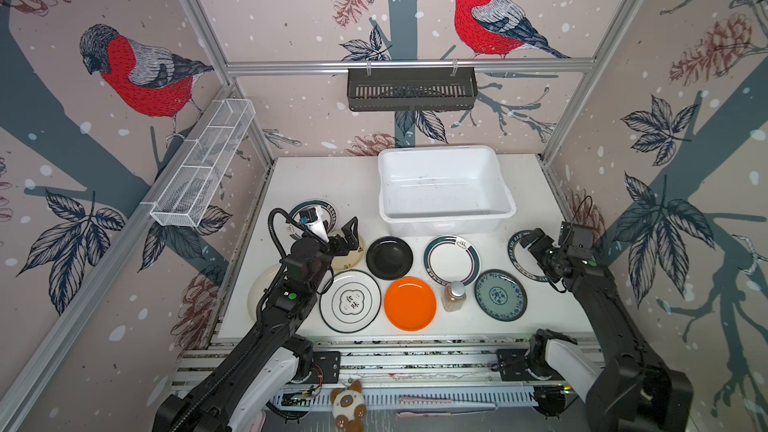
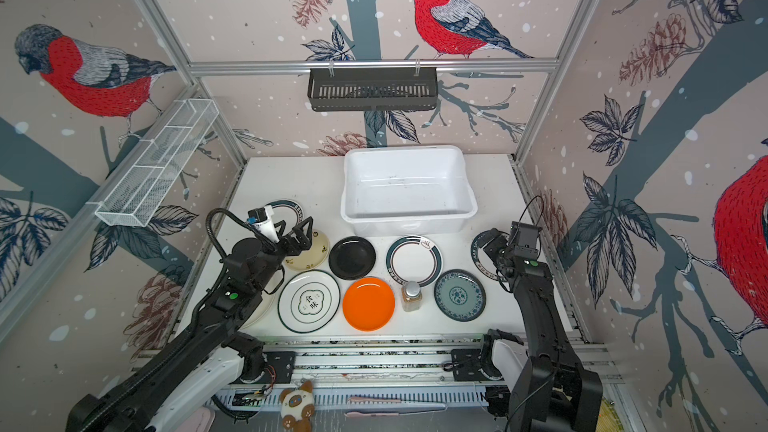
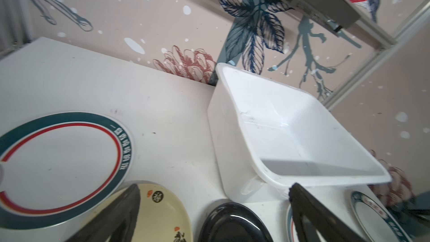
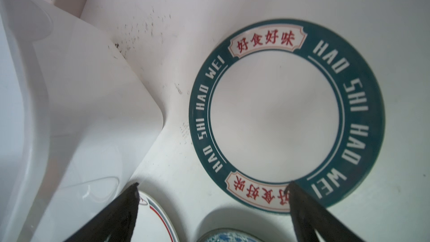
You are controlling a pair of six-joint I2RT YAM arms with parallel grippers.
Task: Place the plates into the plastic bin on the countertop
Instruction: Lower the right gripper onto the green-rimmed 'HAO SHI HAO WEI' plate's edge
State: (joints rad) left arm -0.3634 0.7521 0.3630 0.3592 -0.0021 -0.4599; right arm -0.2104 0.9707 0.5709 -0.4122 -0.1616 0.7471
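Top views both show every plate lying out on the surface (image 1: 324,176) and none in the bin, so I think the job is at its very start: the first pick.

Nearest, at 6 o'clock, lies the orange plate (image 1: 409,303). The emblem plate (image 1: 350,301) is at 7 and the blue-green plate (image 1: 500,295) is at 5. A small amber bottle (image 1: 454,297) stands between the orange and blue-green ones. At 8 o'clock a big cream plate (image 1: 259,288) is half hidden under the left arm.

One row farther come the black plate (image 1: 389,258) and a teal-ringed plate (image 1: 451,261), near the middle. At 9 o'clock the left fingers (image 3: 125,210) hang over a small cream plate (image 2: 307,261), spread wide and holding nothing. At 3 o'clock the right fingers (image 4: 307,210) are also spread wide and empty, over a lettered plate (image 4: 274,122). They do not touch it. Another teal plate (image 3: 60,166) lies at 10.

Farthest, at 12 to 1 o'clock, the plastic bin (image 1: 446,216) stands with nothing inside but a few dirt marks.

Next, I think, the fingers must go down, pinch a rim and lift the plate over the bin's near wall. The plates are thin and flat, so one could slip.
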